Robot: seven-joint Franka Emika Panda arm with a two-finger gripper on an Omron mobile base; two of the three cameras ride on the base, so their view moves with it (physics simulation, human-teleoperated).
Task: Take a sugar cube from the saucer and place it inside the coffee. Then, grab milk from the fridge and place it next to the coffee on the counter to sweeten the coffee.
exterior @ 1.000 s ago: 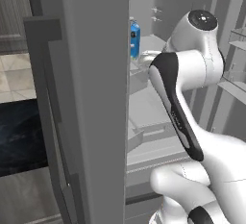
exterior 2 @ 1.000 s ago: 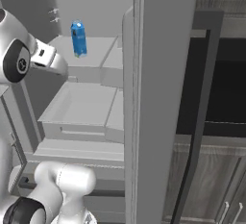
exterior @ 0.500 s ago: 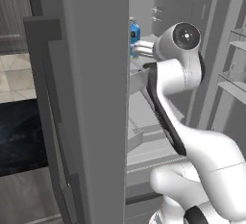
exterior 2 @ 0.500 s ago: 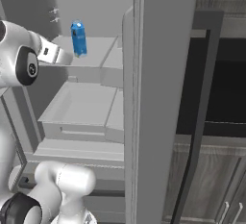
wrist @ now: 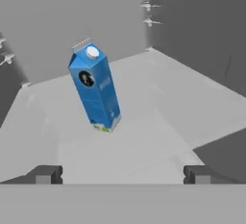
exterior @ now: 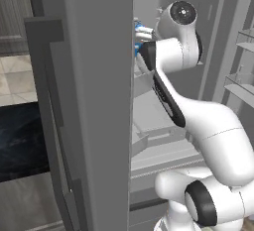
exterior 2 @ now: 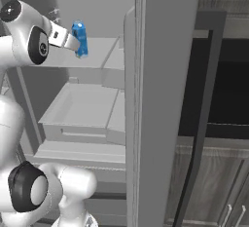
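The milk [wrist: 95, 87] is a blue gable-top carton with a white cap, standing upright on a pale grey shelf [wrist: 158, 98] inside the open fridge [exterior 2: 160, 99]. My gripper [wrist: 122, 175] is open and a short way in front of the carton, which lies ahead between the two dark fingertips [wrist: 45, 175], untouched. From the right base, the gripper [exterior 2: 73, 42] is just left of the milk [exterior 2: 80, 38]. From the left base, my arm covers most of the milk [exterior: 137, 50]. The saucer and the coffee are out of view.
The fridge door [exterior: 84, 101] stands open at the left of the left base view, with the black counter [exterior: 20, 141] beyond it. Lower drawers [exterior 2: 82, 111] jut out beneath the milk's shelf. Door shelves [exterior: 240, 84] hang at the right.
The arm has swung further into the fridge, bringing the hand up close to the milk. The carton has not moved and the jaws stay wide.
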